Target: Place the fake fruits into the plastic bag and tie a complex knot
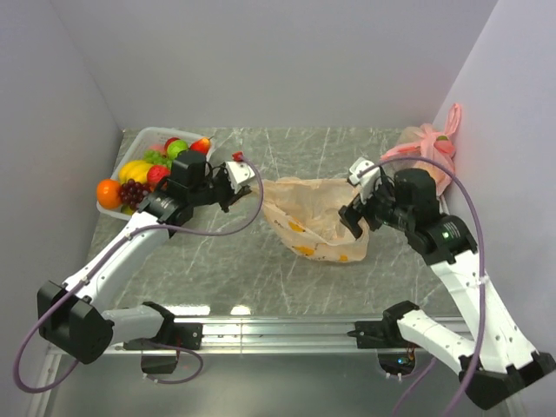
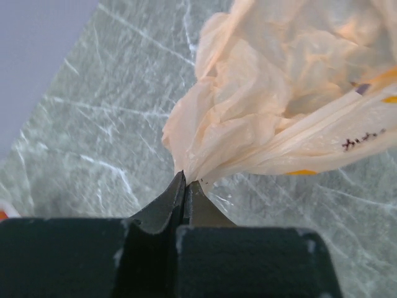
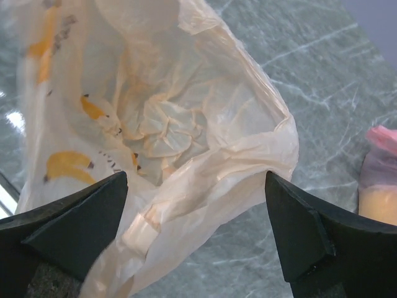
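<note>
Grey-green marbled counter [image 1: 261,261] fills the floor of a white-walled booth. Around its middle, somewhat toward the right edge, lies the plastic bag [image 1: 317,217], thin peach-orange film, heavily crinkled, with small orange printed marks. It is stretched sideways between the two arms.

At the bag's left tip, the left gripper [image 2: 185,184] has its fingers pressed together on a gathered pinch of film. The film fans out from that point into bunched folds.

At the bag's right end, the right gripper [image 3: 195,186] stands with its fingers spread wide. The open rim of the bag runs across the gap between them. Creased film and yellow-orange marks show inside the mouth. The rim reaches the right-hand fingertip, but I cannot tell whether it touches.

The fake fruits [image 1: 148,169] sit well apart from the bag, heaped in a pale tray [image 1: 111,208] at the far-left corner. Among them are an orange, purple grapes, green grapes, a yellow banana and a green apple. The left arm hides the tray's near side. A small red thing [image 1: 236,156] on top of the left gripper is its cable fitting.

In the far-right corner, a tied pink bag [image 1: 430,148] leans by the wall, partly hidden behind the right arm.
</note>
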`<state>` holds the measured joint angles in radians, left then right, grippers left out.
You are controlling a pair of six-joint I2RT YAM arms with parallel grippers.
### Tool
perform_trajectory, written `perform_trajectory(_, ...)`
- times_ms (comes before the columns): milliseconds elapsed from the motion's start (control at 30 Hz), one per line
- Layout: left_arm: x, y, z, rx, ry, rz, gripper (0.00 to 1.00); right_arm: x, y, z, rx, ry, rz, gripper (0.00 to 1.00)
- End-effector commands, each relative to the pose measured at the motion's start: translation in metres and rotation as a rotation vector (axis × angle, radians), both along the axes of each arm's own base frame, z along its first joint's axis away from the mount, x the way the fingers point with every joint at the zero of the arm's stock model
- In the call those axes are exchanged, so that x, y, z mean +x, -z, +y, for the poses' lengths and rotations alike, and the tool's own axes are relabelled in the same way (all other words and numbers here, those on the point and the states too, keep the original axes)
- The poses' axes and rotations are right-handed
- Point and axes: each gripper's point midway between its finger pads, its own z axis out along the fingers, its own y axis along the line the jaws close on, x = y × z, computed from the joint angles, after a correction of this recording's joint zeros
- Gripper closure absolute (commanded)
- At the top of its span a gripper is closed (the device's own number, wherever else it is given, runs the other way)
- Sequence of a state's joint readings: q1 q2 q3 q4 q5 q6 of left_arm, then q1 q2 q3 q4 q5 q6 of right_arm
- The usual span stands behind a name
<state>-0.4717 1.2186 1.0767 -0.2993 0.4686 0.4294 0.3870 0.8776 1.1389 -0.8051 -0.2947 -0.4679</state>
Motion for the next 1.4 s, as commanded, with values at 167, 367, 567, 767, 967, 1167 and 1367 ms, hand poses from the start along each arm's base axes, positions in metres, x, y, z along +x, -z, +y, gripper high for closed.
perform_trajectory(167,-0.03,-0.015,-0.017,0.042,0.235,-0.233,1.0,0.01,-0.091,0.036,0.253,-0.057,-0.115,0.01)
perform_trajectory(367,-0.028,-0.022,-0.022,0.067,0.28,-0.311,1.0,0.016,-0.12,0.045,0.272,-0.112,-0.171,0.01)
perform_trajectory(567,-0.02,-0.028,-0.021,0.068,0.243,-0.316,1.0,0.011,-0.067,0.045,0.138,-0.168,-0.006,0.2)
perform_trajectory(767,-0.019,-0.013,-0.02,0.034,0.19,-0.226,1.0,-0.041,0.064,0.037,0.038,-0.164,0.513,0.41)
perform_trajectory(967,-0.021,0.012,-0.013,0.087,0.177,-0.183,1.0,-0.062,0.016,0.038,0.137,-0.231,0.328,0.37)
perform_trajectory(1167,-0.03,0.015,-0.011,0.098,0.214,-0.198,1.0,-0.039,-0.055,0.024,0.169,-0.12,0.06,0.28)
perform_trajectory(1367,-0.035,-0.001,-0.019,0.079,0.268,-0.193,1.0,0.018,-0.072,0.026,0.156,0.059,0.025,0.02)
